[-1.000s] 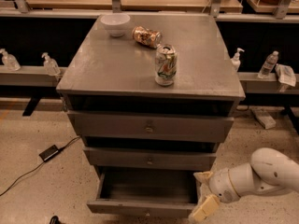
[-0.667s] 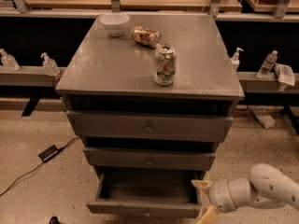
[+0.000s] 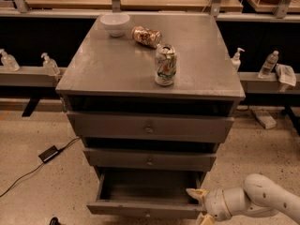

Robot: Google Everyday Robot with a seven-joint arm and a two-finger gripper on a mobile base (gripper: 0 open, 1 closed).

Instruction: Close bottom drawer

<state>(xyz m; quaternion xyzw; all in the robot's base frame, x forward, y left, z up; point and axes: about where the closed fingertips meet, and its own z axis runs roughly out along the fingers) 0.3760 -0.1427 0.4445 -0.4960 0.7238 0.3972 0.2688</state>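
Note:
The bottom drawer (image 3: 140, 209) of the grey cabinet stands pulled out, its dull grey front near the bottom edge of the view and its inside empty. My gripper (image 3: 200, 205) is at the drawer's front right corner, on a white arm that comes in from the lower right. One pale fingertip (image 3: 196, 194) rests at the drawer's right inner corner; another shows just below at the frame edge. The two fingers stand apart with nothing between them.
The middle drawer (image 3: 149, 159) and top drawer (image 3: 149, 127) sit above, slightly out. On the cabinet top (image 3: 117, 64) stand a soda can (image 3: 165, 64), a tipped can (image 3: 146, 35) and a white bowl (image 3: 115, 23). A black cable and adapter (image 3: 48, 153) lie on the floor at left.
My arm and gripper have dropped lower and shifted slightly left, closer to the bottom drawer's front right corner. The drawer stays pulled out.

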